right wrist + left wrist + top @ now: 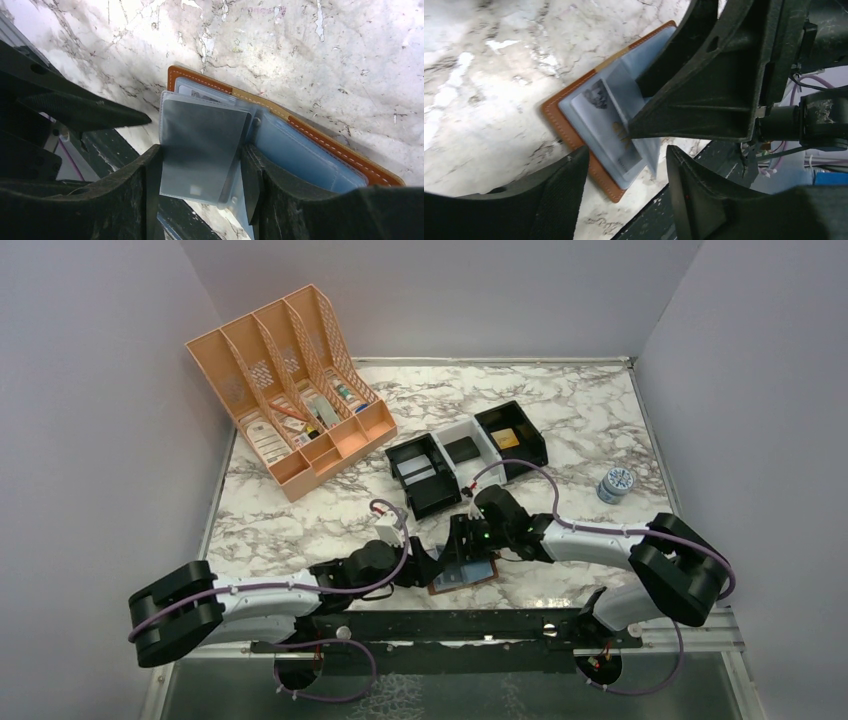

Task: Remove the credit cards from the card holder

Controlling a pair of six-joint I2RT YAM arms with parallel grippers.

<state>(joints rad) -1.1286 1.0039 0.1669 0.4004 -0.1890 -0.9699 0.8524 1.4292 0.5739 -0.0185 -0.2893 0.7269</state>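
The brown card holder (470,577) lies spread open near the table's front edge, its pale blue pockets (300,150) facing up. A credit card (599,117) with a small picture sits inside a clear sleeve on its left half. My right gripper (201,150) comes down from above, and a lifted translucent sleeve leaf with a grey card (200,135) in it spans the whole gap between its fingers. My left gripper (626,150) stands open at the holder's near corner (616,192), one finger on each side, gripping nothing. In the top view the two grippers (432,570) (467,545) meet over the holder.
Behind the holder stand black and white trays (465,455), and an orange file organiser (285,390) fills the back left. A small jar (616,484) stands at the right. The black mounting rail (450,625) runs just in front of the holder.
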